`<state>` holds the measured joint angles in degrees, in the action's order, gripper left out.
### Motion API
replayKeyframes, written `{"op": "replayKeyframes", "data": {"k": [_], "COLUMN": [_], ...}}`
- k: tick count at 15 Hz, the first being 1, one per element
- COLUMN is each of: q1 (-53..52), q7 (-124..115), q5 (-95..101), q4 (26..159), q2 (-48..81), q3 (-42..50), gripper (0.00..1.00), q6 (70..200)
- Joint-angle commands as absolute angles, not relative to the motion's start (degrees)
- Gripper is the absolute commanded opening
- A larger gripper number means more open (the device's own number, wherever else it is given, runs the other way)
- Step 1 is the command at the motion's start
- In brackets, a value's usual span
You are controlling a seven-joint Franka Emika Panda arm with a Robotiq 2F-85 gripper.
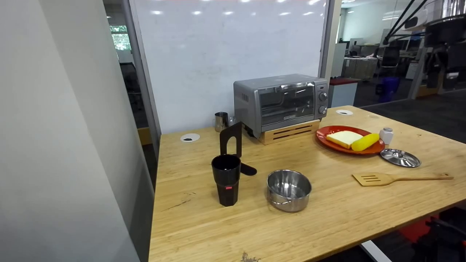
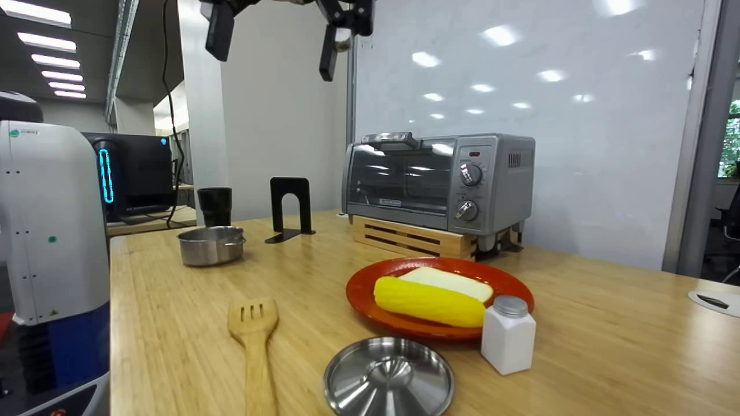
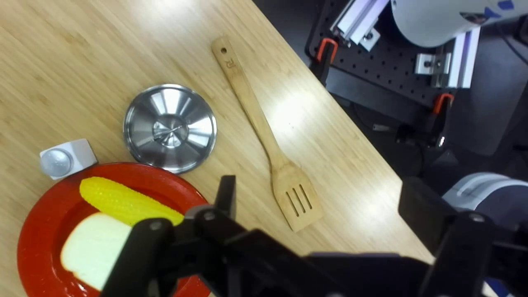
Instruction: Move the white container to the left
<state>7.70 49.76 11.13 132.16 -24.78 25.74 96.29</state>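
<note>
The white container is a small squarish white jar with a grey cap, upright on the table beside the red plate. It shows in both exterior views and at the left of the wrist view. My gripper is open and empty, high above the table. Its fingers are wide apart at the top of an exterior view and at the bottom of the wrist view. In an exterior view it is dark and partly cut off at the upper right. The jar is well away from the fingers.
A red plate with bread and yellow corn lies by the jar. A steel lid and wooden spatula lie near it. Steel bowl, black cup, black bookend and toaster oven stand farther off.
</note>
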Motion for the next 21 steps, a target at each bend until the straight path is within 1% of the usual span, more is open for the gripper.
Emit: {"op": "replayKeyframes", "data": {"k": [1,2,5,10,17,21], "q1": [8.45,9.61,9.71,9.73,11.08,12.86], "q7": [53.12,52.0,51.99,52.0,56.58,65.05], "q5": [10.3,10.65,10.5,10.5,11.33,12.78], "q4": [125.7,129.78,127.42,126.96,124.3,121.82], "q2": [-16.25,-21.07,-17.3,-16.87,-10.2,-4.27], "q3": [25.05,24.26,23.75,23.71,24.98,25.1], "gripper": [1.0,1.0,1.0,1.0,1.0,1.0], "q6": [94.66,96.19,96.17,96.16,98.86,101.09]}}
